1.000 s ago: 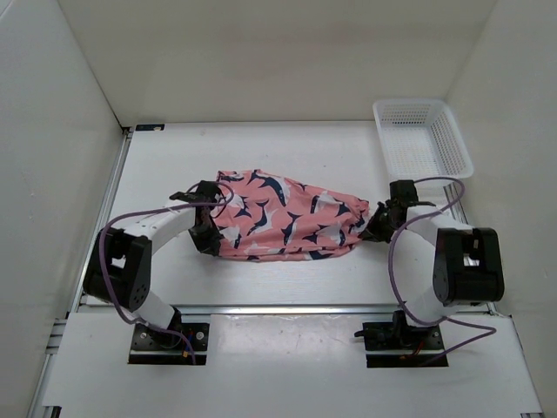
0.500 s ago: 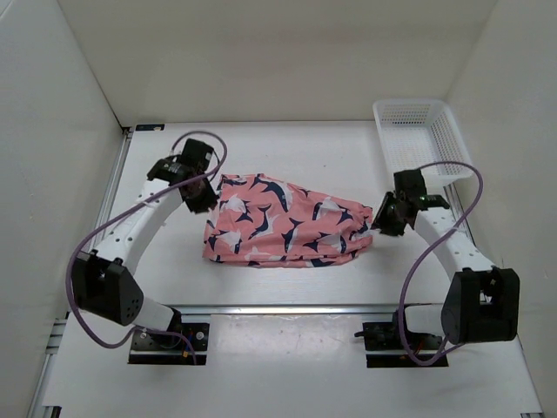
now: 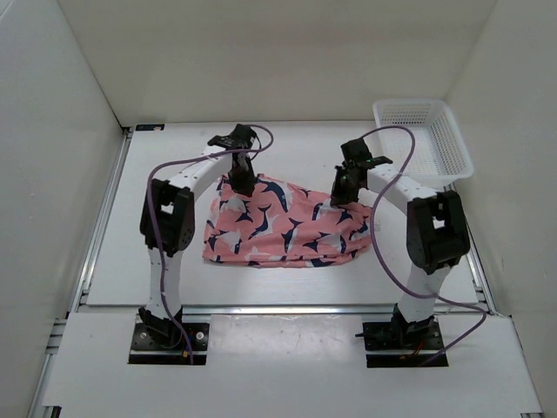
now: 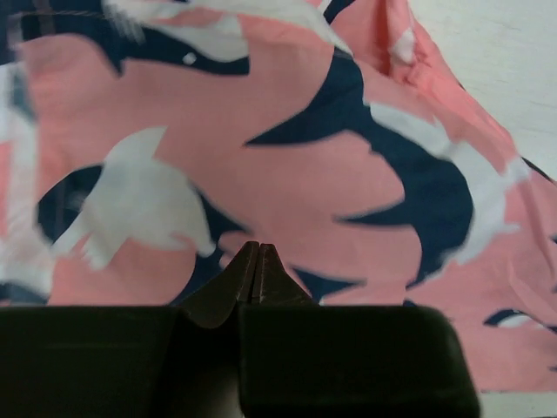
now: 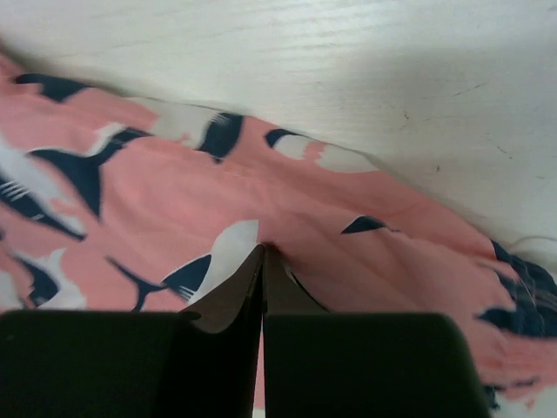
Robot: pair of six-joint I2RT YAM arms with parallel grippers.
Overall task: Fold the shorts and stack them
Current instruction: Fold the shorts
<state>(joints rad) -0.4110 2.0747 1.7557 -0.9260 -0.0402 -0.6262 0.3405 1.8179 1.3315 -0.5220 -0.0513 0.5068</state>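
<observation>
The left claw [image 3: 246, 181] and right claw [image 3: 340, 197] have swung from the sides to the far edge of the shorts [image 3: 287, 230], spread on the surface [image 3: 174, 261], and are still moving, closed, tips above the cloth, probably ready to fold it nearward.

A white plastic mesh basket [image 3: 419, 139] stands upright at the far right corner of the white counter [image 3: 165, 261]. White wall panels [image 3: 261, 52] enclose three sides. A metal rail [image 3: 278, 308] borders the near edge.
</observation>
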